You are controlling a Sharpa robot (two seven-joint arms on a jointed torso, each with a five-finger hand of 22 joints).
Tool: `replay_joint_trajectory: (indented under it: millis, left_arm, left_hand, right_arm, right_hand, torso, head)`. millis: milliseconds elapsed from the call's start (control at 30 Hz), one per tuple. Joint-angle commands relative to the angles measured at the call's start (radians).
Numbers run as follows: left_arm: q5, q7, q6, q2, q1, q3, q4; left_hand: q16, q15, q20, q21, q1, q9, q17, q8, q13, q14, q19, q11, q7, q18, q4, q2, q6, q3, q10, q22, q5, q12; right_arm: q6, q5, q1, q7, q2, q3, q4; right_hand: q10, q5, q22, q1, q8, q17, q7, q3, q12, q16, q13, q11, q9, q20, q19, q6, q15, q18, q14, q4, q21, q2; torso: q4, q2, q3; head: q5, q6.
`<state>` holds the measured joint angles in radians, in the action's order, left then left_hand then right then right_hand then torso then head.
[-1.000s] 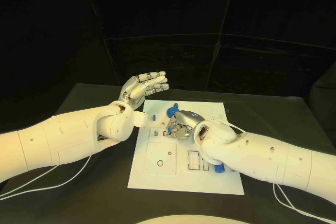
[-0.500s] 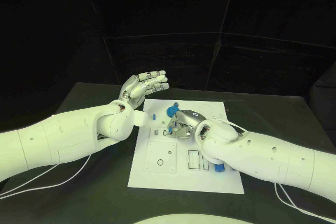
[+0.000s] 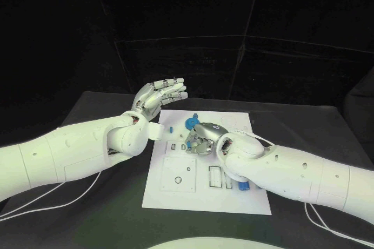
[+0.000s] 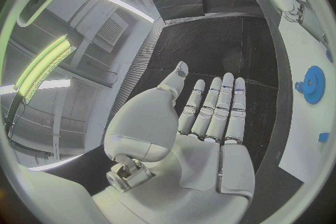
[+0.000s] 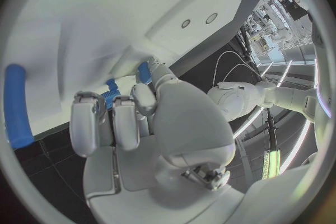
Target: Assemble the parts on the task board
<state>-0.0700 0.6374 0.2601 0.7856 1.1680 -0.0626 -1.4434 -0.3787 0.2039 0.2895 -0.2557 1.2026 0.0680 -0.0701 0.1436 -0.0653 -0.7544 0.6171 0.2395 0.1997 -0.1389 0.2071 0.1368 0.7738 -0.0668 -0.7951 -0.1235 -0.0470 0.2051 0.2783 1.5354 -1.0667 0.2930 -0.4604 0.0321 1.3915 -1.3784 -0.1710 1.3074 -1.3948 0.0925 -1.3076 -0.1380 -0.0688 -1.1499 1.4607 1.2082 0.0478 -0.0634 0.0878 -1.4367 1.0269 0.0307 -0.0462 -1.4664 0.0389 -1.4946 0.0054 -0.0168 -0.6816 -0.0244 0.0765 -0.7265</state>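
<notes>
task board: one | blue gear: one | left hand spread, empty | right hand: grasp unclear

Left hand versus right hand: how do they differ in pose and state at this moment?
The left hand is raised off the task board, fingers spread, holding nothing; the right hand is held above the board's middle, fingers curled down over the blue parts. Whether the right hand grips a part cannot be told. Both are silver hands on white arms.
</notes>
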Motion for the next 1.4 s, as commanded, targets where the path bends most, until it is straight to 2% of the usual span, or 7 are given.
replay_joint_trajectory:
  millis: [33, 667, 900, 1100, 1200, 1300, 1400]
  left_arm:
    - [0.005, 0.004, -0.013, 0.000, 0.002, 0.001, 0.000]
    - [0.005, 0.003, -0.015, 0.000, 0.002, 0.001, 0.002]
    - [0.005, 0.002, -0.015, 0.001, 0.002, 0.001, 0.003]
    - [0.015, -0.002, -0.022, 0.002, 0.002, 0.001, 0.007]
    - [0.026, -0.007, -0.031, 0.004, 0.002, 0.001, 0.012]
    - [0.044, -0.017, -0.042, 0.006, 0.002, 0.001, 0.019]
    - [0.071, -0.037, -0.056, 0.009, 0.002, 0.001, 0.028]
  left_hand:
    - [-0.005, 0.001, -0.001, -0.003, 0.000, -0.001, 0.001, 0.004, 0.001, 0.005, 0.009, 0.002, 0.092, -0.015, 0.006, 0.008, -0.002, -0.001, 0.006, 0.001, -0.002, 0.006]
    - [-0.005, 0.001, -0.001, -0.003, 0.000, -0.001, 0.001, 0.004, 0.001, 0.005, 0.009, 0.002, 0.092, -0.014, 0.007, 0.008, -0.003, -0.001, 0.007, 0.001, -0.002, 0.006]
    - [-0.005, 0.001, -0.001, -0.003, 0.000, -0.001, 0.001, 0.004, 0.001, 0.005, 0.009, 0.002, 0.092, -0.014, 0.007, 0.008, -0.003, -0.001, 0.007, 0.001, -0.002, 0.006]
    - [-0.005, 0.001, -0.001, -0.003, 0.000, -0.001, 0.001, 0.005, 0.001, 0.005, 0.009, 0.001, 0.091, -0.014, 0.008, 0.008, -0.002, -0.001, 0.006, 0.002, -0.002, 0.006]
    - [-0.010, -0.004, -0.002, -0.004, -0.002, 0.002, 0.000, 0.018, -0.001, -0.005, 0.011, -0.006, 0.083, -0.018, 0.011, 0.014, 0.021, -0.005, -0.015, 0.002, -0.002, 0.017]
    - [-0.025, -0.030, -0.003, -0.039, -0.012, 0.003, -0.003, 0.035, 0.000, -0.077, 0.077, -0.028, 0.063, -0.041, 0.017, 0.019, 0.067, -0.010, -0.067, -0.009, -0.002, 0.027]
    - [-0.037, -0.050, -0.018, -0.070, -0.025, 0.002, -0.007, 0.042, 0.000, -0.158, 0.143, -0.043, 0.049, -0.048, 0.018, 0.022, 0.102, -0.011, -0.110, -0.020, -0.003, 0.027]
  right_arm:
    - [-0.048, 0.004, 0.005, 0.017, -0.002, 0.005, -0.001]
    - [0.010, 0.005, 0.005, 0.030, -0.003, 0.005, -0.001]
    - [0.079, -0.001, 0.005, 0.012, -0.010, 0.005, 0.003]
    - [0.169, -0.039, 0.005, -0.078, -0.039, 0.005, 0.035]
    - [0.197, -0.065, 0.004, -0.142, -0.069, 0.004, 0.070]
    - [0.210, -0.114, -0.003, -0.216, -0.117, 0.003, 0.121]
    - [0.190, -0.182, -0.025, -0.281, -0.165, 0.002, 0.162]
  right_hand:
    - [0.010, 0.004, 0.071, 0.005, -0.008, -0.043, -0.002, 0.000, 0.010, -0.005, -0.005, 0.002, -0.001, 0.002, 0.004, -0.011, -0.009, 0.002, -0.060, 0.006, 0.004, -0.008]
    - [0.038, 0.010, 0.060, 0.045, -0.028, -0.039, -0.015, 0.025, 0.060, -0.009, -0.041, 0.015, -0.002, 0.013, 0.013, -0.077, -0.020, -0.001, -0.058, 0.028, 0.011, -0.041]
    - [0.052, -0.005, 0.059, 0.038, -0.031, -0.045, -0.034, 0.041, 0.080, -0.007, -0.056, 0.031, 0.000, 0.024, 0.014, -0.181, -0.033, -0.001, -0.059, 0.037, 0.013, -0.050]
    - [0.040, -0.027, 0.071, 0.026, -0.025, -0.053, -0.035, 0.045, 0.055, -0.003, -0.037, 0.032, -0.003, 0.028, 0.005, -0.194, -0.035, 0.002, -0.061, 0.038, 0.008, -0.057]
    - [0.035, -0.032, 0.072, 0.023, -0.023, -0.054, -0.036, 0.046, 0.046, -0.002, -0.030, 0.033, -0.004, 0.028, 0.004, -0.192, -0.036, 0.002, -0.061, 0.038, 0.007, -0.058]
    - [0.034, -0.033, 0.072, 0.022, -0.022, -0.054, -0.036, 0.046, 0.043, -0.002, -0.028, 0.033, -0.004, 0.028, 0.003, -0.191, -0.036, 0.002, -0.061, 0.038, 0.007, -0.057]
    - [0.034, -0.031, 0.069, 0.022, -0.018, -0.053, -0.035, 0.046, 0.042, -0.002, -0.028, 0.033, -0.006, 0.028, 0.006, -0.185, -0.036, 0.001, -0.061, 0.040, 0.008, -0.055]
  torso:
    - [-0.0005, 0.000, 0.0002]
    - [-0.0005, -0.001, -0.0001]
    - [-0.0004, 0.001, 0.0007]
    - [-0.0015, 0.001, 0.0003]
    - [-0.0005, 0.003, 0.0027]
    - [-0.0002, 0.002, 0.0024]
    - [0.0012, 0.003, 0.0006]
  head:
    - [0.001, -0.001]
    - [-0.002, 0.000]
    - [-0.002, 0.000]
    - [-0.005, 0.003]
    - [-0.001, 0.003]
    - [0.000, 0.005]
    - [-0.001, 0.010]
